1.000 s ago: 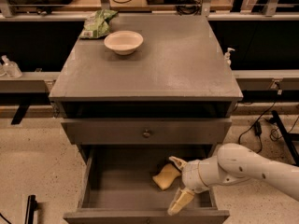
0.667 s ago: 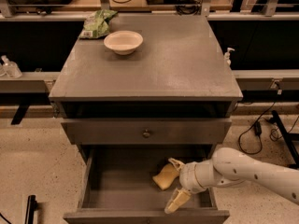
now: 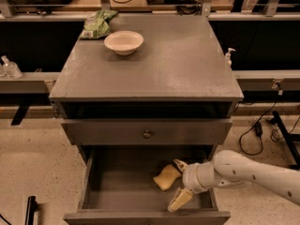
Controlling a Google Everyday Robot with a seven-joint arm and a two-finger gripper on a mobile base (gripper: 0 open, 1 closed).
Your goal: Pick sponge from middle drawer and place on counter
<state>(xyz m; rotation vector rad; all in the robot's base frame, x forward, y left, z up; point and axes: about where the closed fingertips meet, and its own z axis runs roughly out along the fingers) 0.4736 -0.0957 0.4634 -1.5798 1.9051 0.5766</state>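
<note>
Right now, in the one camera view, your end effector (image 3: 176, 185) is down inside the middle drawer (image 3: 117, 186), which stands pulled out at the bottom of the cabinet, below a shut drawer panel with a round knob (image 3: 147, 134). It reaches in from the right on the white arm (image 3: 253, 175), low over the drawer's right front part. Its two tan fingers (image 3: 179, 199) are spread apart, one pointing toward the back of the drawer and the other toward the front wall. Nothing is gripped yet.

The sponge (image 3: 165, 178) lies on the drawer bottom just left of the end effector, right of the drawer's middle. Its right end sits at the mouth of the gap, near or touching the rear finger; you cannot tell which. Its long axis appears to run slantwise, front-left to back-right, so it aims at the rear finger and not squarely across the opening. Judge your next move on that: you likely need a short advance leftward, perhaps with a slight wrist turn, before closing.

Up on the surface (image 3: 178, 64), a cream bowl (image 3: 123, 41) and a green bag (image 3: 96, 25) sit at the back left.
</note>
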